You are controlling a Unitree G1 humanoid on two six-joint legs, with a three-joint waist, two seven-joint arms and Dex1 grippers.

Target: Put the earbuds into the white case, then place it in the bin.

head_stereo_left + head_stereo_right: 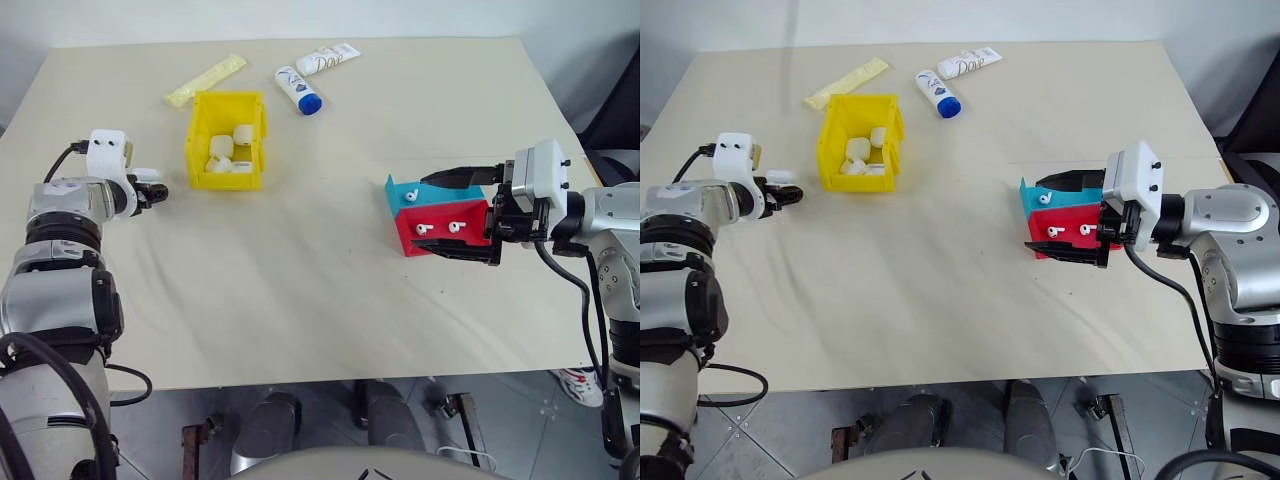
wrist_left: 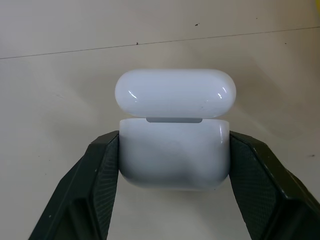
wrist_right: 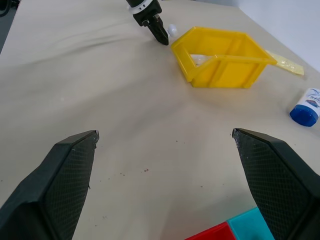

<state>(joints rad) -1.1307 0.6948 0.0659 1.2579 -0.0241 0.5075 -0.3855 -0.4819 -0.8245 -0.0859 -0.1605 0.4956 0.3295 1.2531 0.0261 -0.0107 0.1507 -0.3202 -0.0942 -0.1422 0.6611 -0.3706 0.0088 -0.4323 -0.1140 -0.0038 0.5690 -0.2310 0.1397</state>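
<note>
1. Clamped by the left gripper [image 2: 172, 150]: one white case [image 2: 174, 131], glossy, smooth, with rounded corners, the hinged lid standing open above the body. Pressed against both of its sides, two black fingers [image 2: 90, 185] with a fine cross-hatched texture.
2. Held just beside the left wall of the bin [image 1: 227, 139], above the beige table [image 1: 300, 300].
3. Bright yellow, rectangular, of hard plastic with tall walls. Inside, several white blocky items, number not clear.
4. Spread wide apart, with nothing between: the right gripper [image 3: 165, 185], two black wedge-shaped fingers of the same textured surface. Positioned around two trays, one above and one below.
5. Counted two shallow trays, tilted up on edge and touching: a red tray [image 1: 440, 228] and a teal tray [image 1: 418, 192] behind it.
6. Seen on the red tray: two earbuds [image 1: 440, 227], tiny, white, glossy, with short stems, side by side.
7. At the far edge of the table: two white tubes [image 1: 314, 75] with blue print, one with a blue cap, and one long pale yellow packet [image 1: 205, 80].
</note>
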